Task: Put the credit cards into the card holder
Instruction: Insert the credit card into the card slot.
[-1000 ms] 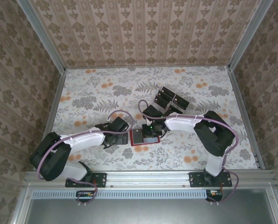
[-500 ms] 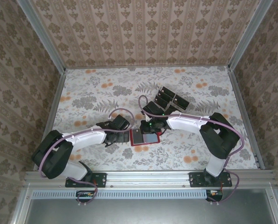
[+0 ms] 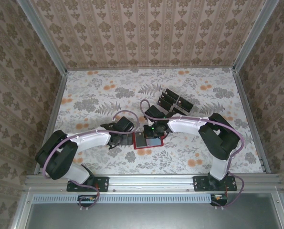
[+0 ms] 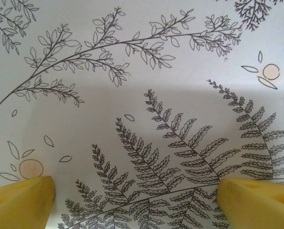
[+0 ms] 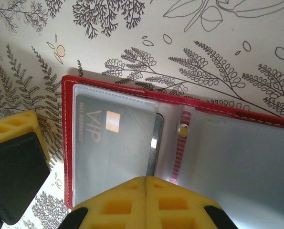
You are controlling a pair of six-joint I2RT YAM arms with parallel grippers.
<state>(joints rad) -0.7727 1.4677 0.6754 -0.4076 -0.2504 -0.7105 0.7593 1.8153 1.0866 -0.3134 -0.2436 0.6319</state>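
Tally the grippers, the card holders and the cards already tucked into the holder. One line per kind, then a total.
Grippers: 2 (left gripper open, right gripper shut)
red card holder: 1
credit card in its clear sleeve: 1
Total: 4

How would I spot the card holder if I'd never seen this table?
On the flowery table, look near the front middle, where the left arm and right arm meet. The card holder lies open, a small wallet with one card tucked inside. It is the only red thing; the black cards farther back are smaller.
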